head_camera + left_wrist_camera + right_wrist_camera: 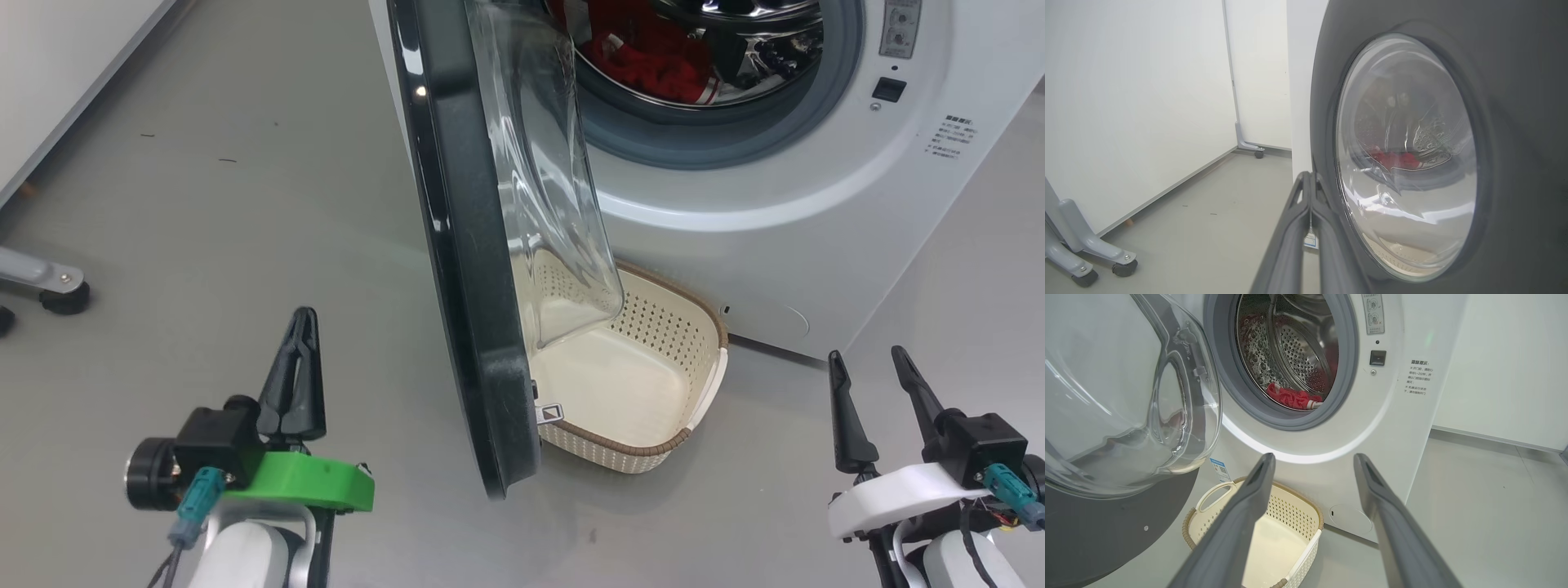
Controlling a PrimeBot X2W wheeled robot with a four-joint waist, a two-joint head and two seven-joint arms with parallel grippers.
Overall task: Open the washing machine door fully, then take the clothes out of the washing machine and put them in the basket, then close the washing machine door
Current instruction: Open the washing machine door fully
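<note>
L claw [304,322] was pressed shut, empty, w/ washing machine door [469,286] just right of it, partly open. R claw [865,354] was spread wide; basket [718,335] sat to its left, clothes [653,61] ahead inside washing machine [816,204]

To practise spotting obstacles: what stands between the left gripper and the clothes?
The washing machine door; the left wrist view shows the red clothes through its glass.

Glossy black frame, clear smooth glass: the washing machine door [469,269]. Beneath it, a perforated cream plastic basket [669,327]; behind, red fabric clothes [645,65].
</note>
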